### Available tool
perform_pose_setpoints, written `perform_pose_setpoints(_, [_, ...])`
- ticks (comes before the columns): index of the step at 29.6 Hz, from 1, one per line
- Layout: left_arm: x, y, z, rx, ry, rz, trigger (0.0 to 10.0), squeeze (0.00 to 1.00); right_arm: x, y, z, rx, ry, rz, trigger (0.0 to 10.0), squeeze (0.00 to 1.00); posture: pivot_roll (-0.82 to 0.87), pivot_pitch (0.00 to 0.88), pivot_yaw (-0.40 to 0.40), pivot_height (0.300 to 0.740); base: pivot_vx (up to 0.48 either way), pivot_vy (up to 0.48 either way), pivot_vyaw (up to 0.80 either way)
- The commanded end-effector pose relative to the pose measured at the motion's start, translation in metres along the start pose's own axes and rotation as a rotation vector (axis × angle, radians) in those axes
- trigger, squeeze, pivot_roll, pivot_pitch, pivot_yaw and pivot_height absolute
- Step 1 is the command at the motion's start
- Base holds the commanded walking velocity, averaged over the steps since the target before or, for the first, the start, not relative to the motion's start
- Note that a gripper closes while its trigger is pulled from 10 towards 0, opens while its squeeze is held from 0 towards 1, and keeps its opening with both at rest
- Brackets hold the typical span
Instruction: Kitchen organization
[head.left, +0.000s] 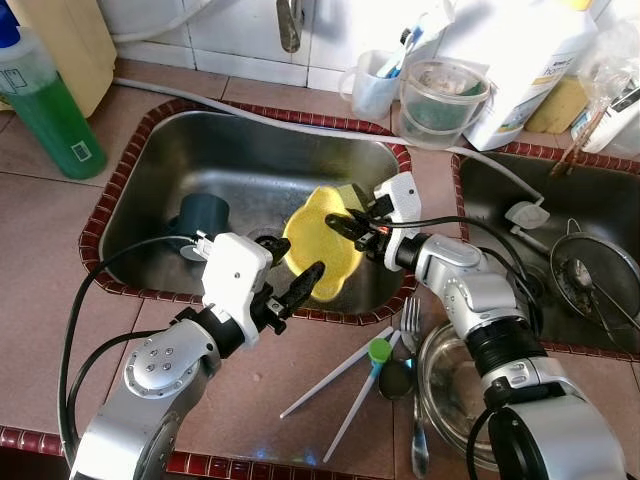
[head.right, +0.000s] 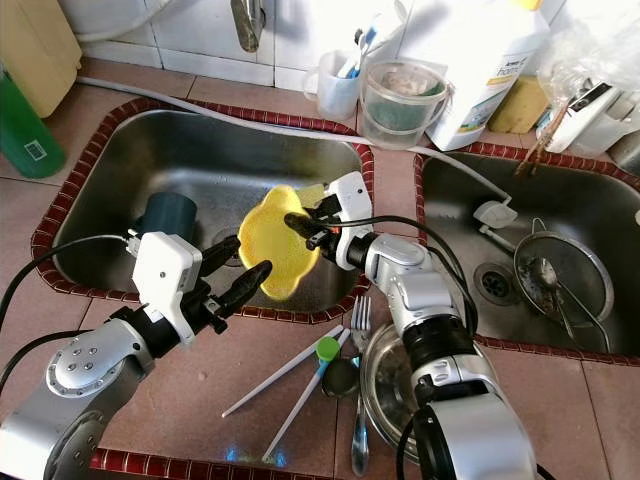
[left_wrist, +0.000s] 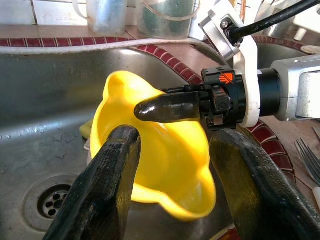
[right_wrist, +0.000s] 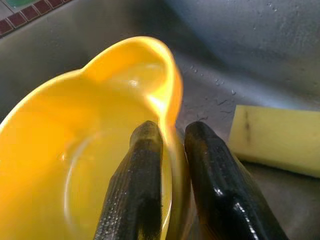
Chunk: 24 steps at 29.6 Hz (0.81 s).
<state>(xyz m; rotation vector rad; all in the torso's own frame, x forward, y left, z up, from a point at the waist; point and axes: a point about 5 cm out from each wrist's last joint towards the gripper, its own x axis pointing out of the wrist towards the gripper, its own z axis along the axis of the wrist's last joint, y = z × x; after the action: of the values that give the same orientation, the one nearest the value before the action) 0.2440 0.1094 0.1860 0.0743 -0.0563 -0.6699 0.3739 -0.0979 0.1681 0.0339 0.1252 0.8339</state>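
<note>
A yellow plastic bowl (head.left: 320, 250) with a wavy rim hangs tilted over the left sink (head.left: 250, 150), near its front wall. My right gripper (head.left: 335, 222) is shut on the bowl's rim, one finger inside and one outside (right_wrist: 172, 129). My left gripper (head.right: 245, 258) is open at the sink's front edge, right by the bowl's near side. In the left wrist view its fingers (left_wrist: 115, 165) stand wide on either side of the bowl (left_wrist: 165, 165) without touching it.
A dark teal cup (head.left: 203, 215) and a yellow sponge (right_wrist: 275, 140) lie in the left sink. A fork (head.left: 410, 320), chopsticks (head.left: 335, 375) and a glass bowl (head.left: 450, 385) sit on the front counter. A strainer (head.left: 590, 275) sits in the right sink. A green bottle (head.left: 50, 110) stands far left.
</note>
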Motion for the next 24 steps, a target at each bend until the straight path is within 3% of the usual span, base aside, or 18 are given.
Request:
perform_pose_setpoints(1, [-0.001, -0.002, 0.002, -0.005, -0.004, -0.008, 10.0, 0.00, -0.010, -0.011, -0.011, 0.039, 0.045, -0.045, 10.0, 1.00, -0.03, 0.281, -0.102, 0.740, 0.000, 0.000, 0.00])
perform_pose_setpoints(12, [-0.001, -0.002, 0.002, -0.005, -0.005, -0.007, 10.0, 0.00, -0.010, -0.012, -0.010, 0.029, 0.036, -0.060, 10.0, 1.00, -0.02, 0.277, -0.103, 0.740, 0.000, 0.000, 0.00])
perform_pose_setpoints(16, [0.000, 0.000, 0.002, -0.001, -0.007, -0.003, 10.0, 0.00, -0.010, -0.015, 0.001, -0.030, -0.044, -0.098, 10.0, 1.00, -0.02, 0.272, -0.102, 0.740, 0.000, 0.000, 0.00])
perform_pose_setpoints(18, [0.000, 0.001, 0.003, 0.001, -0.008, 0.000, 10.0, 0.00, -0.011, -0.016, 0.011, -0.040, -0.123, -0.121, 10.0, 0.00, -0.02, 0.267, -0.101, 0.740, 0.000, 0.000, 0.00])
perform_pose_setpoints(24, [0.003, 0.007, 0.005, 0.002, -0.023, 0.019, 10.0, 0.00, -0.017, -0.024, 0.050, -0.072, -0.373, -0.241, 10.0, 0.00, -0.02, 0.245, -0.098, 0.740, 0.000, 0.000, 0.00])
